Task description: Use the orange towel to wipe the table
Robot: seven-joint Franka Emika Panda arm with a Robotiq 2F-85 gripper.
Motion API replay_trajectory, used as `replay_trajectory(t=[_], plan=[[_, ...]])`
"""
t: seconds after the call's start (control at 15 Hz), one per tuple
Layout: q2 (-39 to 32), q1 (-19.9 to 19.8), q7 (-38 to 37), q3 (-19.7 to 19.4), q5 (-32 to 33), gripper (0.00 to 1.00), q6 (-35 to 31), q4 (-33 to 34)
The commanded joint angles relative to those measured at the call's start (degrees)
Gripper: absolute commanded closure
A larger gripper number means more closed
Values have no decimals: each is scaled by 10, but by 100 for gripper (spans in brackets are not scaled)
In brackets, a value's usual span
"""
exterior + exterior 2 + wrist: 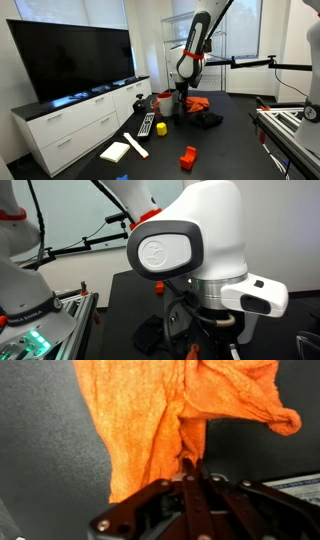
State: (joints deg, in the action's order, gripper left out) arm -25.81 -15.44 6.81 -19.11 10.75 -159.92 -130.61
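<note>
Watching from nearby, I see in an exterior view the gripper (181, 100) low over the black table (235, 140) at the orange towel (198, 102), in an exterior view the white arm (190, 245) hiding it, and in the wrist view its jaws clenched on a towel fold, so grasping looks done and the wiping is left.

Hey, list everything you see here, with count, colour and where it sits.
orange towel: one, orange, held in the pincer
table: one, black, centre
red block: one, red, near table edge
remote: one, dark, on table
yellow object: one, yellow, beside remote
notepad: one, pale, table corner
screen: one, black, on cabinet
cabinet: one, white, beside table
robot arm: one, white and black
pincer: one, dark, shut on towel
</note>
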Motion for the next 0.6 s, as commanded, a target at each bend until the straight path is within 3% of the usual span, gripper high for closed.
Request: replay_trajectory(t=[0.0,0.33,0.4,0.53], plan=[[37,10,-7,1,7,99,-19,-43],[58,26,-13,-1,8,99,-22,-69],[67,22,-4,0,8,70,-23,-78],[88,8,11,5,1,63,-31,-97]])
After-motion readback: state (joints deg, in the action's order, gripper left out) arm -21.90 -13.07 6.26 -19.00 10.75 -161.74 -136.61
